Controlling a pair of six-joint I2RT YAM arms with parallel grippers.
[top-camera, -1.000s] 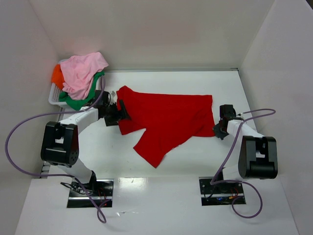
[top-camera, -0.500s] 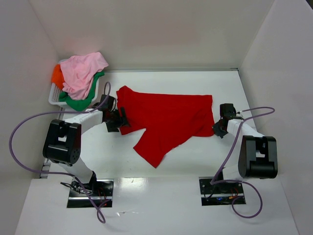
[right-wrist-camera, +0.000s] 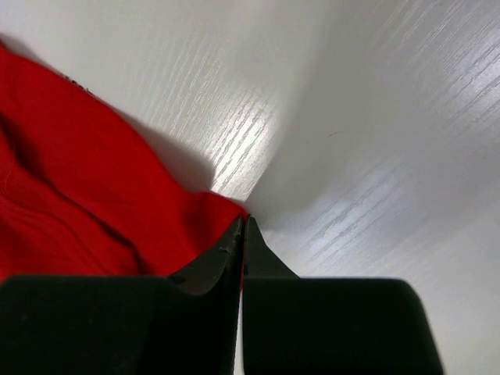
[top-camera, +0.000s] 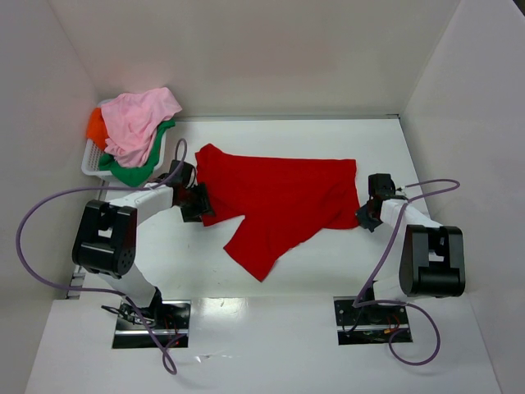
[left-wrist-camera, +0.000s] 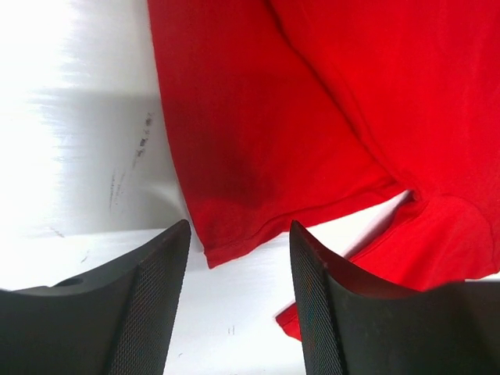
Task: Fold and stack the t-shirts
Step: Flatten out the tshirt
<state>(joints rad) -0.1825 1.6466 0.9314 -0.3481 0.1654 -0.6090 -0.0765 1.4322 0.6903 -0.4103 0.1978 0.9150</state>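
Leftward, heaped basket [top-camera: 89, 159], red t-shirt [top-camera: 279, 197], right end effector [right-wrist-camera: 243, 231] seemingly pinching.

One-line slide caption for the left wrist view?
Open left gripper poised at a hem corner of the red t-shirt on the white table.

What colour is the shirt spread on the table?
The shirt is bright red; top external view.

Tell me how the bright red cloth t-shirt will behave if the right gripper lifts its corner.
Probably floppy: the bright red cloth t-shirt lies flat and creased, so it should drape and trail from the right gripper. Likely light, being thin cloth. It may slip free, since only a corner tip sits between the shut fingers.
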